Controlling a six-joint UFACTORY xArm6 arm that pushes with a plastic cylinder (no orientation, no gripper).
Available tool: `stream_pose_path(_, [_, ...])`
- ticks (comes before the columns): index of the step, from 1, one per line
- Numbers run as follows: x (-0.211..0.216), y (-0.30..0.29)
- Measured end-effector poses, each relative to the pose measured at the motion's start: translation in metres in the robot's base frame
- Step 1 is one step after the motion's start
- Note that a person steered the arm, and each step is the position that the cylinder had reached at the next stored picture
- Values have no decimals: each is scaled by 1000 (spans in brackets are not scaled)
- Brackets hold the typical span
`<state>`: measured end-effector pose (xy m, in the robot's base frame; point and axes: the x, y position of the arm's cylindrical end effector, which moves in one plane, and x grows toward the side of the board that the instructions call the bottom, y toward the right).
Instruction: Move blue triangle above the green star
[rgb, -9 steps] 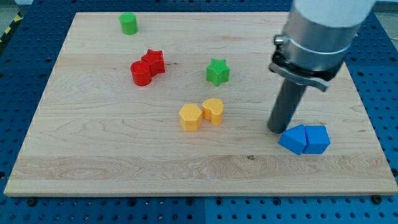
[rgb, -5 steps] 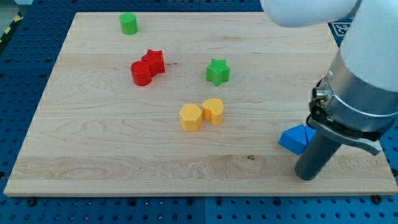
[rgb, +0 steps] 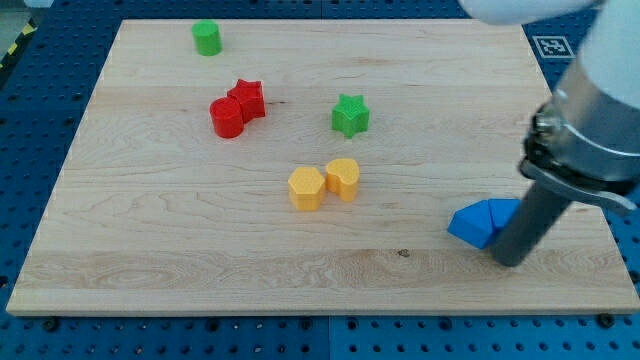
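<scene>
The blue triangle (rgb: 472, 223) lies near the board's lower right, touching a second blue block (rgb: 504, 210) that the rod partly hides. My tip (rgb: 510, 261) is on the board just below and right of the two blue blocks, close against them. The green star (rgb: 350, 115) sits well up and to the left of the triangle, near the board's middle.
A yellow hexagon (rgb: 306, 188) and a yellow block (rgb: 342, 178) sit together left of the triangle. A red star (rgb: 247, 98) and a red round block (rgb: 227, 117) touch at upper left. A green cylinder (rgb: 207, 38) stands near the top edge.
My tip has gone from the upper left of the blue blocks, round to below them, and now a little right and up, close to them. The blocks have barely moved.
</scene>
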<state>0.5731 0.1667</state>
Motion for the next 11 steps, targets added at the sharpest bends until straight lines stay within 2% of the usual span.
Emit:
stream_pose_path(1, [-10,-28])
stream_pose_path(4, [-68,-30])
stream_pose_path(6, [-62,-32])
stream_pose_path(8, [-107,-46])
stream_pose_path(11, [-127,-46])
